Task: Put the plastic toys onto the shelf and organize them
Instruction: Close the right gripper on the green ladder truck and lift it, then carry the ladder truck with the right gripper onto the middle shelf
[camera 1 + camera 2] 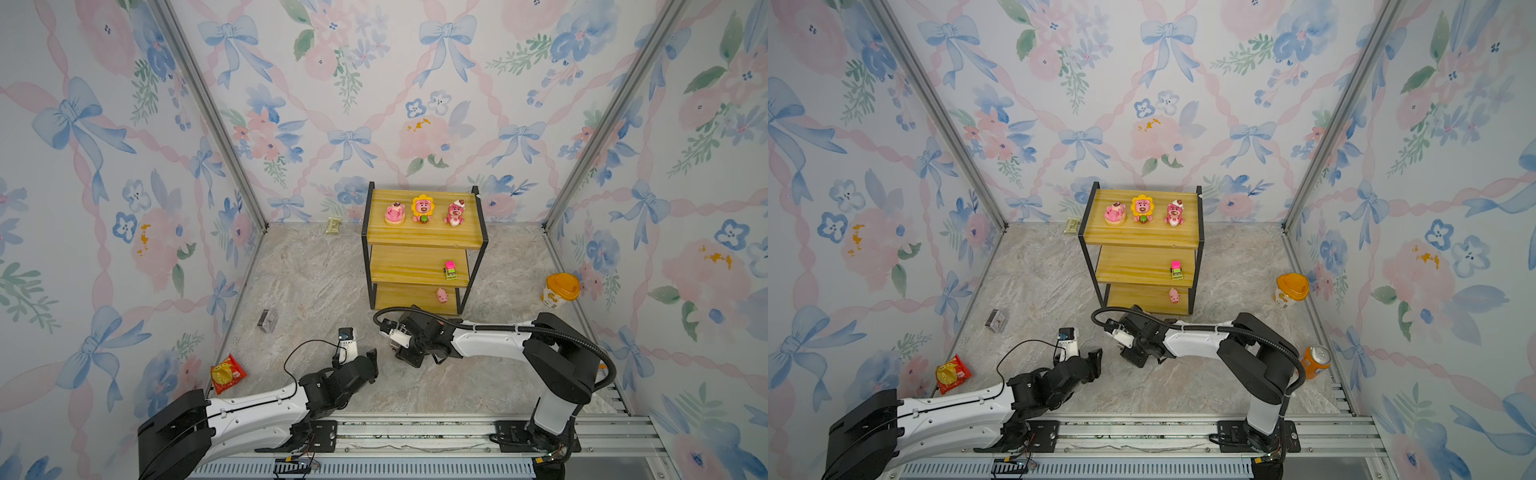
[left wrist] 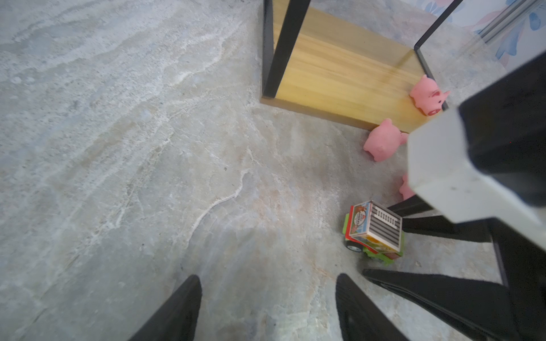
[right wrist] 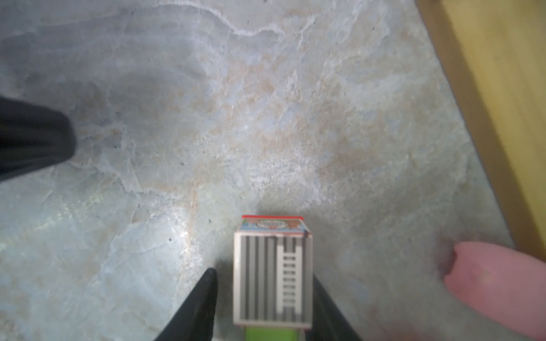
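The shelf stands at the back. Three pink bears sit on its top board, a pink-green car on the middle board and a pig on the bottom one. My right gripper points down at the floor in front of the shelf, straddling the red-green car. A thin gap shows beside one finger. A second pig lies on the floor by the bottom board. More pink shows behind the right wrist. My left gripper hangs open and empty nearby.
A yellow-lidded cup stands at the right wall, with an orange can nearer the front. A red snack packet and a small dark box lie at the left. A small wrapper lies by the back wall.
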